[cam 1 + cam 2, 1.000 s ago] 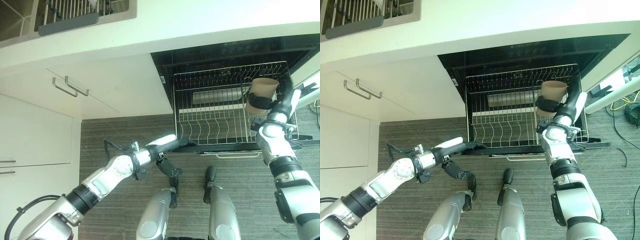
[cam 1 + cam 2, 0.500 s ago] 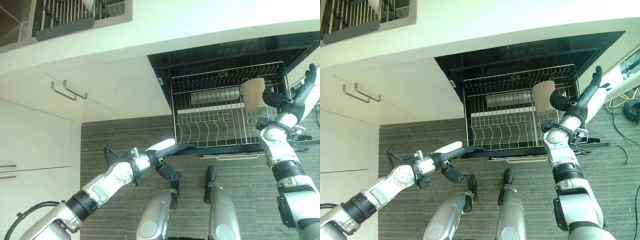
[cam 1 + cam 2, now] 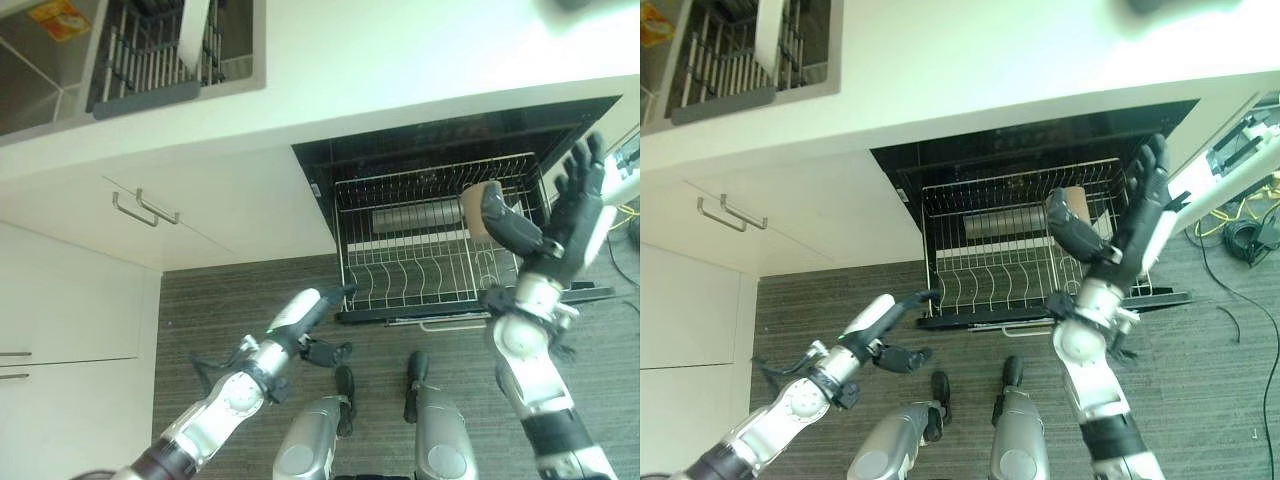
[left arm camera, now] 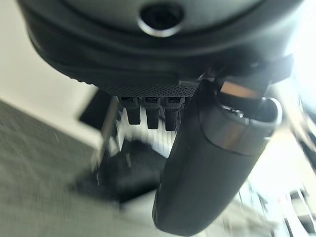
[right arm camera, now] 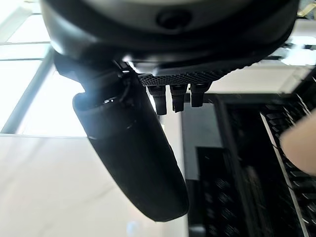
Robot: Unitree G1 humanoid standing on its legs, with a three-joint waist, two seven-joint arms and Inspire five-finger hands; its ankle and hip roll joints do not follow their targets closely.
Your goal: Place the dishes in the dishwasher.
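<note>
The dishwasher (image 3: 460, 125) is open, with its wire rack (image 3: 410, 250) pulled out over the floor. A tan cup (image 3: 476, 208) sits in the right part of the rack, partly hidden behind my right thumb. My right hand (image 3: 570, 215) is raised in front of the rack's right side, fingers spread and open, apart from the cup. My left hand (image 3: 298, 315) is low and left of the rack's front corner, with its fingers straight and holding nothing. In the right wrist view a tan blur, the cup (image 5: 301, 143), lies past the thumb (image 5: 133, 158).
A sink (image 3: 240, 45) in the white counter (image 3: 420, 50) at the upper left holds a drying rack (image 3: 140, 55) with a white plate (image 3: 190, 30). White cabinet doors with metal handles (image 3: 145, 207) stand left of the dishwasher. Grey plank floor (image 3: 200, 310) lies below.
My right hand has let go of the cup and moved up. The cup stays in the rack. My left hand turned nearly in place; the view shifted.
</note>
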